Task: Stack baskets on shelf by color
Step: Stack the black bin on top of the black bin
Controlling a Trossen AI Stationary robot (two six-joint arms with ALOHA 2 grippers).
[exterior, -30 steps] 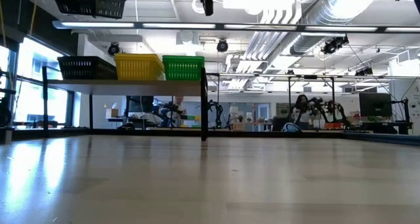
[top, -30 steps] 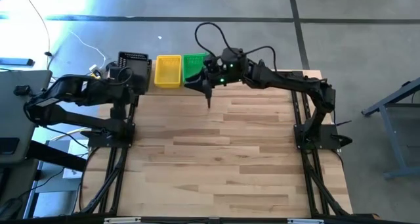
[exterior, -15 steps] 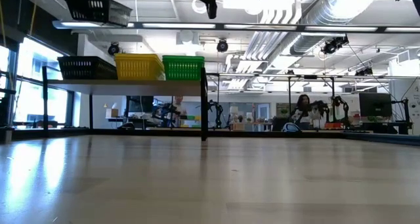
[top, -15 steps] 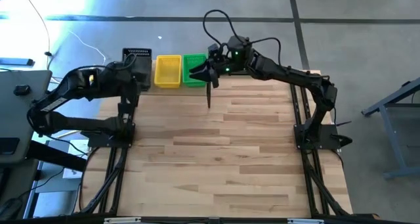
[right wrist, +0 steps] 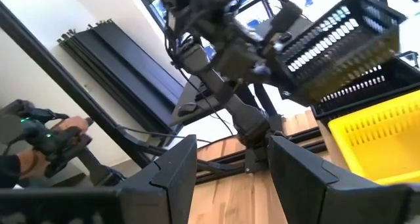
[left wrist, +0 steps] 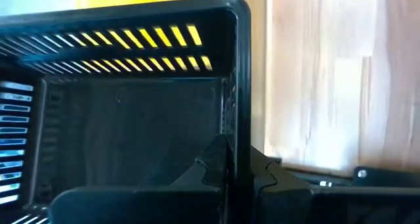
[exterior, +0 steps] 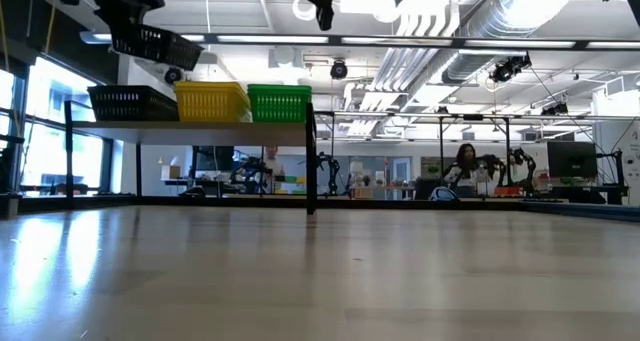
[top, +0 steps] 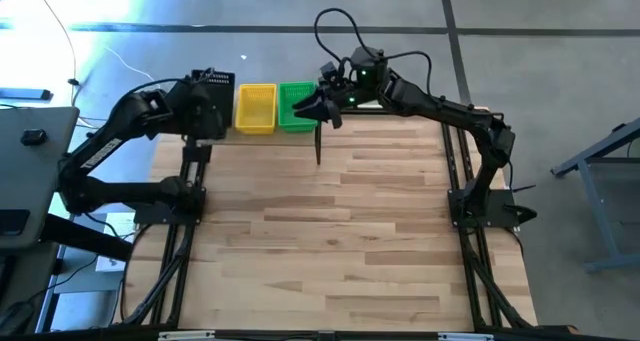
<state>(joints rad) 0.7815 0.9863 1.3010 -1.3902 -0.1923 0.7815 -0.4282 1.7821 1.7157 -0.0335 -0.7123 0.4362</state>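
Note:
The shelf point(exterior: 190, 127) stands at the table's far left and carries three stacks: black baskets point(exterior: 132, 103), yellow baskets point(top: 255, 109) and green baskets point(top: 295, 106). My left gripper point(left wrist: 239, 175) is shut on one more black basket point(exterior: 158, 47), which hangs tilted above the black stack. This basket also shows in the right wrist view point(right wrist: 341, 43). My right gripper point(right wrist: 239, 168) is open and empty, high above the green stack's right end point(top: 320, 109). My left gripper holds the black basket by one side wall point(left wrist: 240, 119), with one finger point(left wrist: 211, 161) inside the basket and the other point(left wrist: 270, 175) outside. The basket is lifted clear and tilted, above the black stack on the shelf.
The shelf's black leg point(exterior: 311, 161) stands at its right end, below my right gripper. The wood-plank tabletop point(top: 330, 231) spreads in front of the shelf. A person's hand point(right wrist: 56, 135) shows beyond the table, and people point(exterior: 463, 166) sit in the room behind.
My left gripper has carried the black basket toward the table's far edge and down toward the black stack; the basket, level before, is now tilted. My right gripper has gone a little toward the far edge, over the green stack.

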